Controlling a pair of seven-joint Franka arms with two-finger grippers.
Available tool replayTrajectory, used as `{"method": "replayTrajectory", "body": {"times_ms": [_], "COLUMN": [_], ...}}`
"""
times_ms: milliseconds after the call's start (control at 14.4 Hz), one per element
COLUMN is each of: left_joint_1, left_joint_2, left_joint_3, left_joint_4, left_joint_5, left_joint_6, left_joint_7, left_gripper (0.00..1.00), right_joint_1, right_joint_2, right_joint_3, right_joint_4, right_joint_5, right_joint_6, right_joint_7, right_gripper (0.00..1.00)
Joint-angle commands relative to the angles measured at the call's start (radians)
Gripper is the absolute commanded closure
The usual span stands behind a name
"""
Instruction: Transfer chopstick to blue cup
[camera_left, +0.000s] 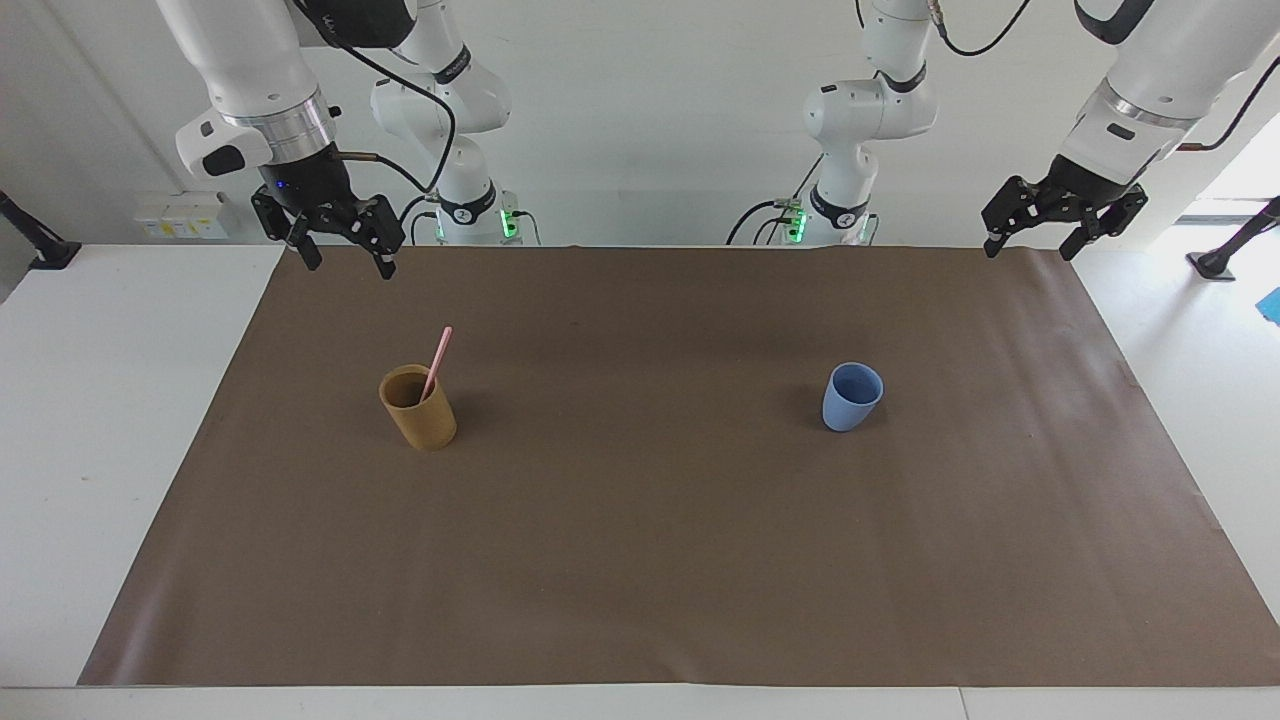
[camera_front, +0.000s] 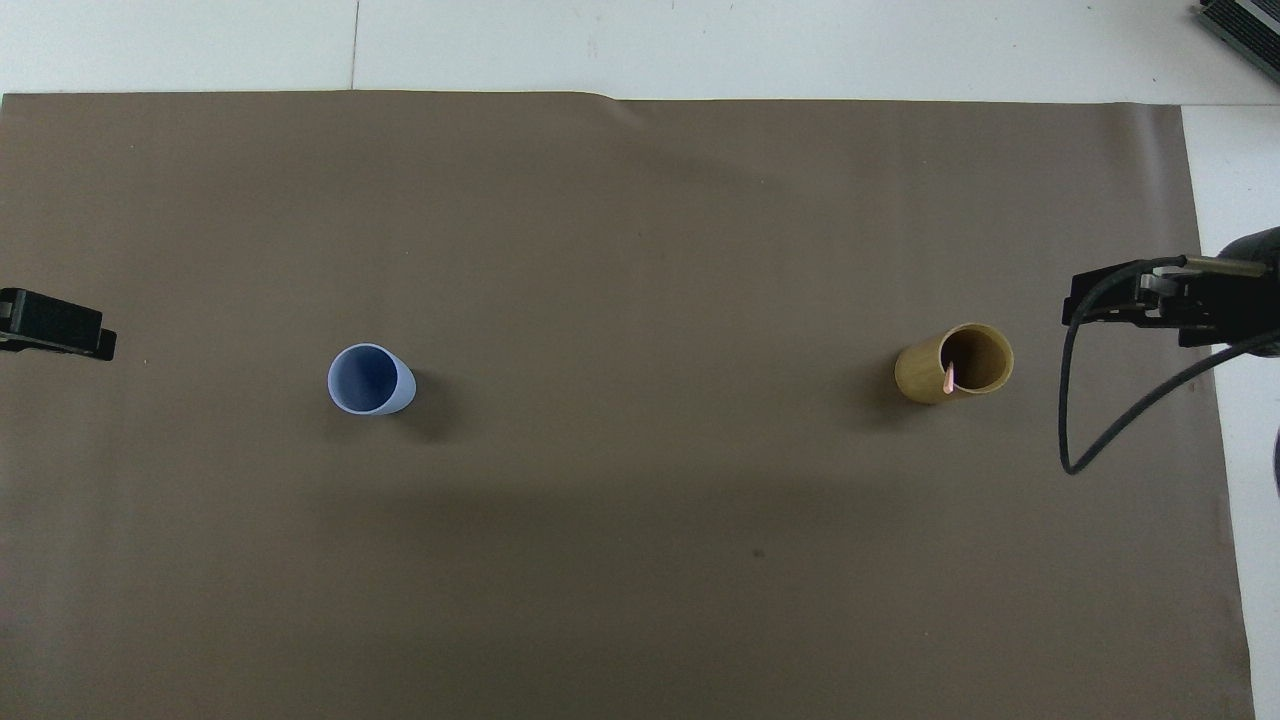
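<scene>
From across the table the chopstick (camera_left: 438, 360) leans in the tan cup (camera_left: 418, 408), blue cup (camera_left: 852, 397) well apart, right gripper (camera_left: 342, 250) and left gripper (camera_left: 1035, 232) both released and raised; from above, a clumsy pinch might topple the tan cup (camera_front: 955, 363).

Pale-pink chopstick (camera_left: 438, 360), tan-brown cup (camera_left: 418, 408), light-blue cup (camera_left: 851, 397), plain brown mat (camera_left: 640, 560), white table (camera_left: 110, 400)

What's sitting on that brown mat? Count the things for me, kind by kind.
Cups: 2, the blue cup and the tan cup
Chopsticks: 1, the pink chopstick standing in the tan cup
Total: 3
</scene>
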Motion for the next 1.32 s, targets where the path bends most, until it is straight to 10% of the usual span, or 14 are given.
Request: {"method": "replayTrajectory", "body": {"times_ms": [0, 1248], "left_joint_1": [0.018, 0.018], "left_joint_2": [0.006, 0.006], "left_joint_3": [-0.010, -0.009], "left_joint_4": [0.014, 0.014], "left_joint_5": [-0.013, -0.013], "left_joint_6": [-0.006, -0.006], "left_joint_7": [0.006, 0.006], "left_gripper": [0.00, 0.00], "right_joint_1": [0.006, -0.004], "right_joint_2": [-0.006, -0.006], "right_joint_3": [-0.007, -0.013], "right_joint_4": [-0.009, -0.009], "right_joint_5": [0.017, 0.019], "right_joint_6": [-0.007, -0.019], "right_joint_7": [-0.015, -0.021], "right_gripper": [0.00, 0.00]}}
